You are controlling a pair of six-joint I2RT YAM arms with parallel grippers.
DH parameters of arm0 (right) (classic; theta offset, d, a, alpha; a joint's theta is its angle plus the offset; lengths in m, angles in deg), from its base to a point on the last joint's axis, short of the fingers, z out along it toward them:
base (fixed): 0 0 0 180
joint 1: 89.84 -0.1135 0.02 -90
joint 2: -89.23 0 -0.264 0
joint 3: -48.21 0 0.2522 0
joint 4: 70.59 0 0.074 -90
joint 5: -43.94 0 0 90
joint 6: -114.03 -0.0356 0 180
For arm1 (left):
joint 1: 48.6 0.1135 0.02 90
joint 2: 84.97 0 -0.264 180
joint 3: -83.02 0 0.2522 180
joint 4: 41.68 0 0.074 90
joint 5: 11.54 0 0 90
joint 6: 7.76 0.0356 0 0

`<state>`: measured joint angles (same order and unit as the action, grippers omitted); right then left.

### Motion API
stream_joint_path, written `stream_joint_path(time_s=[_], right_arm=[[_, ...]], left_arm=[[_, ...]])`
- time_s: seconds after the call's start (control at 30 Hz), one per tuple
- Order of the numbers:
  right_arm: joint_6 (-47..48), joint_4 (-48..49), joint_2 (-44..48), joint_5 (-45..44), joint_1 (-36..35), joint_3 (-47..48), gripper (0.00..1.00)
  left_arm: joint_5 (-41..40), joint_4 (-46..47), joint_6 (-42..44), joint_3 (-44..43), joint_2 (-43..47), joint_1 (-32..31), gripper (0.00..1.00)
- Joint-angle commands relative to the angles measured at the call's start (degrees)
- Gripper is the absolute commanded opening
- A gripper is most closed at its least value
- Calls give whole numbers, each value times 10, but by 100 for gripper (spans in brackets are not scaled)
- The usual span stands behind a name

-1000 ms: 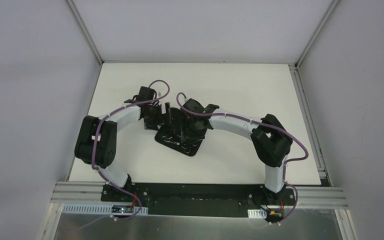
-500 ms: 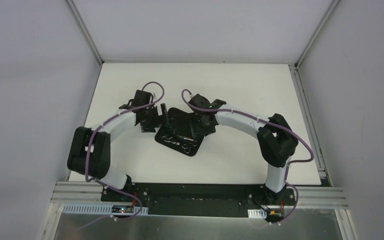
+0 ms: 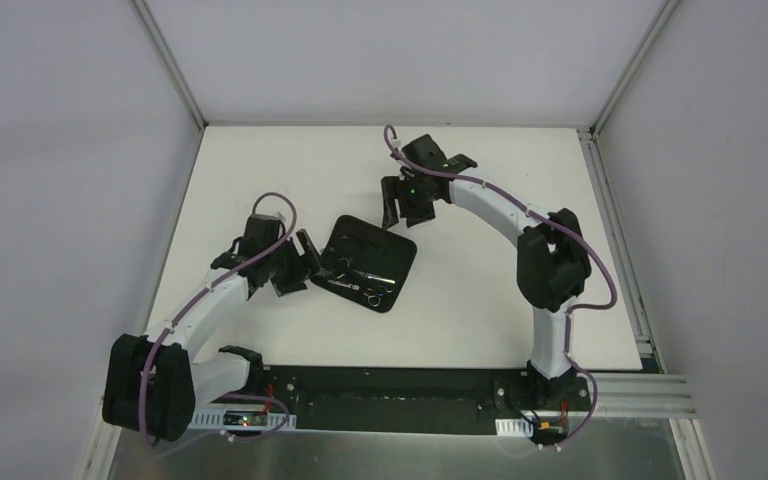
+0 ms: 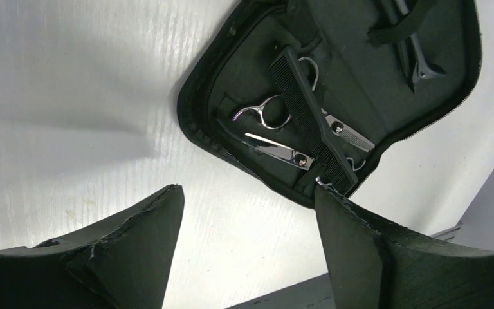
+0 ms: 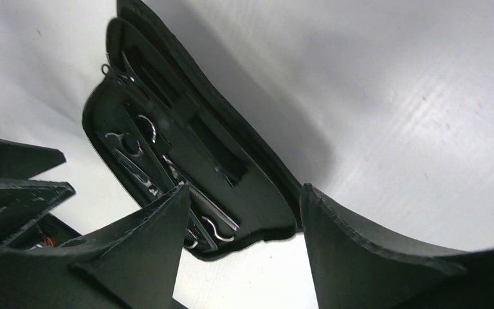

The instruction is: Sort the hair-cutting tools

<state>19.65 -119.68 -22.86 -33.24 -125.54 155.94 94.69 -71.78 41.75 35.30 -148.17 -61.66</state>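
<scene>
Apparently nearly done: scissors (image 4: 280, 149) and comb (image 4: 309, 122) lie tucked inside the open case (image 3: 400, 255); left gripper (image 4: 247, 193) beside it and right gripper (image 5: 244, 188) beyond both gape wide, empty. Closing likely remains.

— What lies on the white table (image 3: 480, 310)?
— A flat black zip case (image 3: 401, 252), opened out, set at a slant near the middle, zip teeth round its rim.
— And around it?
— Grey walls (image 3: 50, 150) on three sides, a metal rail (image 3: 640, 392) along the near edge.
</scene>
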Motion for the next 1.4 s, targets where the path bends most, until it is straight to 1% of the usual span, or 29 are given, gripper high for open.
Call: stream_joint_path(time_s=[0.0, 0.13, 0.2, 0.3, 0.43, 0.53, 0.63, 0.7, 0.87, 0.93, 1.1, 1.17, 1.37], right_arm=[[25, -13, -58, 71, 0, 57, 67], [26, -10, -92, 97, 0, 75, 66], [27, -9, -101, 110, 0, 80, 64], [27, -12, -102, 131, -1, 84, 56], [32, -20, -74, 119, -7, 74, 36], [39, -23, -45, 92, -19, 59, 29], [68, -35, -22, 69, -40, 51, 29], [75, -40, -8, 57, -57, 43, 29], [78, -44, 13, 32, -105, 21, 29], [70, -39, 17, 20, -124, 7, 29], [45, -15, 13, 29, -161, -40, 29], [14, 2, 11, 32, -172, -64, 29], [-37, 46, -2, 45, -199, -121, 33]], left_arm=[[16, 3, -37, 18, 14, 1, 74], [15, 17, -55, 36, 12, 1, 64], [23, 28, -65, 44, 2, 1, 61], [38, 49, -79, 58, -11, 1, 58], [45, 71, -85, 70, -20, 1, 56], [54, 88, -89, 74, -36, 1, 54], [69, 108, -95, 77, -54, 1, 51], [75, 123, -100, 80, -61, 1, 48], [86, 159, -110, 90, -71, 1, 44], [90, 173, -114, 94, -72, 1, 43], [88, 195, -122, 106, -65, 1, 43], [83, 195, -124, 115, -50, 1, 43], [59, 187, -130, 139, 8, 1, 46]])
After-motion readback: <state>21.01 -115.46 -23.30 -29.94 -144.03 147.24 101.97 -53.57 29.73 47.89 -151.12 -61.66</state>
